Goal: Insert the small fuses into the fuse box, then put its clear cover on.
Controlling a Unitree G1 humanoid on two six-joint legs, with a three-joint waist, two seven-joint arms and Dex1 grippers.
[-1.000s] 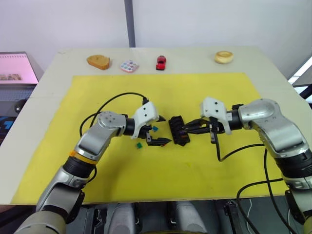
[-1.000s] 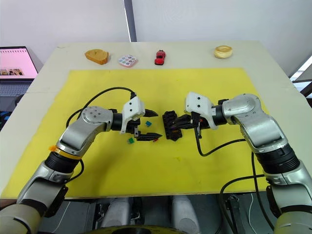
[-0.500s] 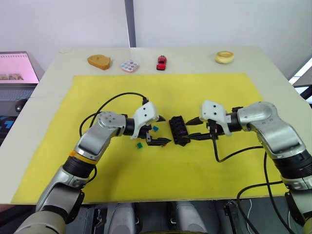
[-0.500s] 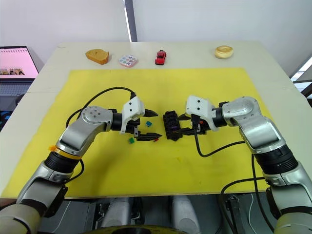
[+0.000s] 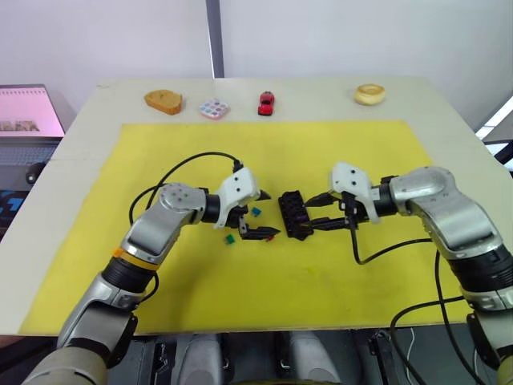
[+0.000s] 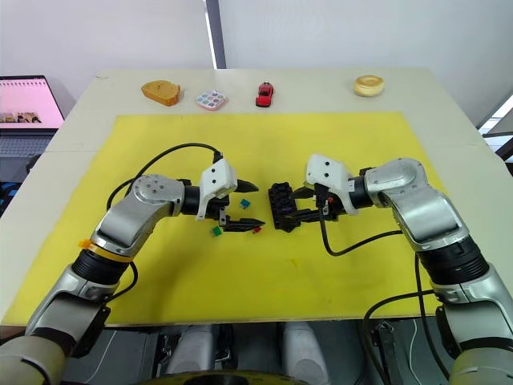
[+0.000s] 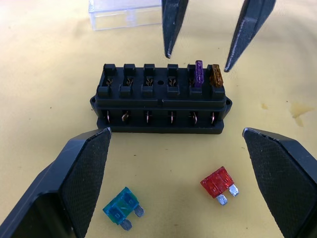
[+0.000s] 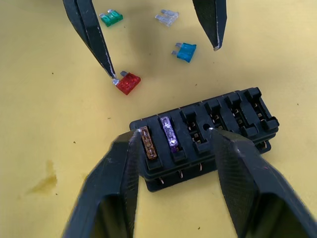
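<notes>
The black fuse box [image 5: 293, 214] lies mid-mat between my two grippers. An amber fuse [image 8: 148, 142] and a purple fuse [image 8: 169, 134] stand in its end slots. Loose on the mat by my left gripper are a red fuse [image 8: 128, 83], a teal fuse [image 8: 185, 51], a grey fuse [image 8: 167, 18] and a green fuse [image 8: 111, 19]. My left gripper [image 5: 269, 214] is open, facing the box's long side with the red and teal fuses between its fingers. My right gripper [image 5: 313, 213] is open, straddling the box's amber and purple end. The clear cover [image 7: 126, 12] lies beyond the box.
The box sits on a yellow mat [image 5: 361, 152] covering most of the table. Along the far edge stand a brown piece [image 5: 163, 101], a round palette [image 5: 212, 108], a red toy car [image 5: 265, 103] and a yellow ring [image 5: 369, 94]. A screen [image 5: 28, 112] stands at far left.
My right gripper, whose fingers were close together at the box a second ago, has opened and drawn slightly back. The left gripper and the loose fuses have not moved.
</notes>
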